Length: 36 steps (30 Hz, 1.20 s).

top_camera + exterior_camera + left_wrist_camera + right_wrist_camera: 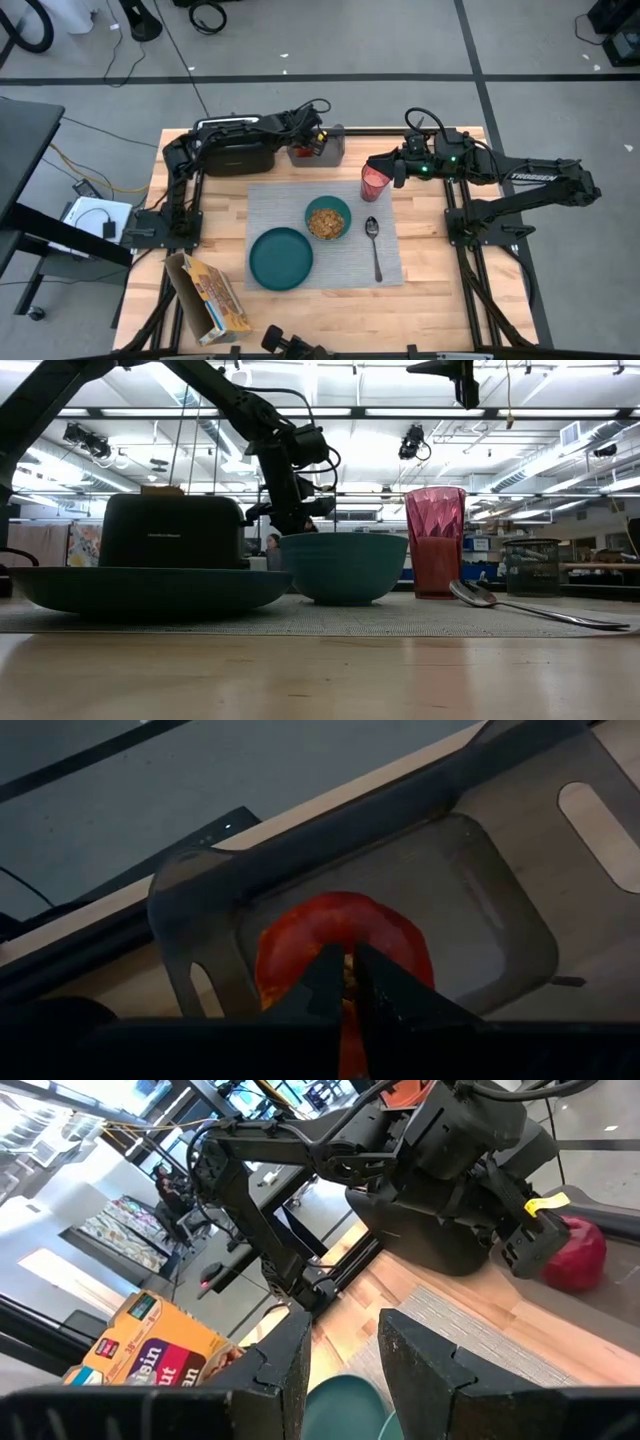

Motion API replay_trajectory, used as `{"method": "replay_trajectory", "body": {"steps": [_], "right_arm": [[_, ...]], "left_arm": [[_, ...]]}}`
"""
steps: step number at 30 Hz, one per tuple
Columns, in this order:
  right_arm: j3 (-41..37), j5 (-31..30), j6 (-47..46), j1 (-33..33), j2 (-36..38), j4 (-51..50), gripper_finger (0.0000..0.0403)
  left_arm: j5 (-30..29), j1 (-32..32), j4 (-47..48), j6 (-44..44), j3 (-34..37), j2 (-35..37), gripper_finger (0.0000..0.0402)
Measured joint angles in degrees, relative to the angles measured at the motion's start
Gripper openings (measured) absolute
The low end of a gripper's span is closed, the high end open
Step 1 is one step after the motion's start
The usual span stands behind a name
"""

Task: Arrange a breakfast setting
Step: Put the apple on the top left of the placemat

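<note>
A small red fruit [340, 935] sits in the grey tray [480, 900] at the table's far edge, beside the black toaster [238, 150]. My left gripper [347, 982] is shut on it from above. On the grey placemat [330, 262] stand a teal plate [281, 258], a teal bowl [328, 218] with cereal in it and a red cup [374, 183], and a metal spoon [374, 245] lies beside them. My right gripper [345, 1360] hangs open in the air over the cup, with nothing between its fingers. My left gripper pinches a small yellowish bit at the top of the red fruit [349, 972] between its two fingertips. The fingers [322, 988] slant down onto it from the table's left side. The fruit [580, 1250] stays low in the tray; whether it is lifted clear, I cannot tell.
A cereal box [210, 295] lies open at the near left of the table. The toaster stands right beside the left arm. Bare wood shows to the right of the placemat [430, 250] and along the near edge.
</note>
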<state>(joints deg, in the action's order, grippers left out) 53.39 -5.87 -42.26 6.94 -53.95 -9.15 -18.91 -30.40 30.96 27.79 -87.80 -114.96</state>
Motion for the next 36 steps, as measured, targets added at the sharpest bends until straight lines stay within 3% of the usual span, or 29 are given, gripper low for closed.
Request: {"method": "replay_trajectory", "body": {"steps": [20,36], "right_arm": [[0.0,1.3,0.7,0.0,0.0,0.0,0.0128],[0.0,1.5,3.3,0.0,0.0,-0.3,0.0128]], "left_arm": [[1.4,-0.2,0.6,-2.5,0.0,3.7,0.0022],[4.1,6.2,6.7,-3.3,-0.1,14.9,0.0022]]}}
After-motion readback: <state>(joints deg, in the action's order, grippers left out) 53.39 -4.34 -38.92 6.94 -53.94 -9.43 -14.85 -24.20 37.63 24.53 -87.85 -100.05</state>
